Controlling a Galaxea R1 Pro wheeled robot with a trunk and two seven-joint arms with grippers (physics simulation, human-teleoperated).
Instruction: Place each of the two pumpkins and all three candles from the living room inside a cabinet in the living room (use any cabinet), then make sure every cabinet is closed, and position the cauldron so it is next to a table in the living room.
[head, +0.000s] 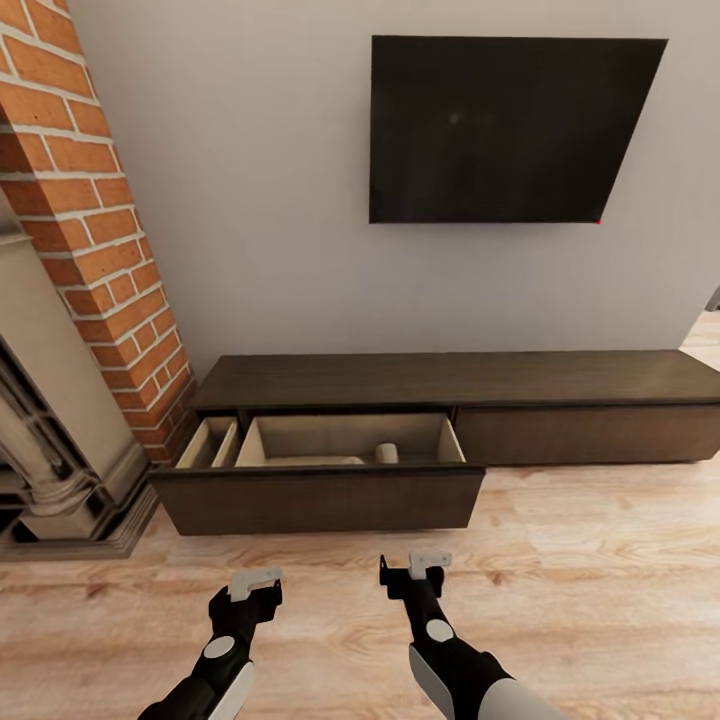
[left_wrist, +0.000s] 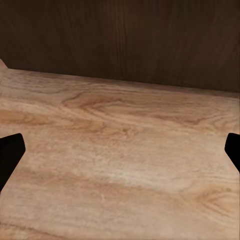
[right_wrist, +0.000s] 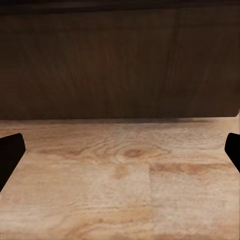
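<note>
Both grippers sit lowest in the head view, over the wood floor (head: 600, 600): left gripper (head: 256, 580) and right gripper (head: 428, 563), each empty, fingers spread wide with nothing between them. Wrist views agree: dark fingertips (left_wrist: 10, 155) at the far edges of the left wrist picture, same for the right gripper (right_wrist: 120, 155), floor and dark drawer front ahead.

Cabinet (head: 500, 390) is the long low dark unit against the wall under the TV (head: 510, 130). Its left drawer (head: 320, 495) is pulled fully out, pale inside. One candle (head: 387, 453), a small squat stub, stands in the drawer near the back right. A pale low shape lies beside it toward the drawer middle, too unclear to name. No pumpkin can be made out in the drawer; the front panel hides the near part of it.

Step, as judged: storage phase, drawer standing open in front of the robot, hands free. Next move is either pushing this drawer front shut or turning away to fetch more items; which one depends on what's hidden in the drawer. Drawer front is just ahead of both grippers, not touching.

Brick column (head: 110, 230) and beige fireplace surround (head: 60, 440) stand left of the cabinet.
</note>
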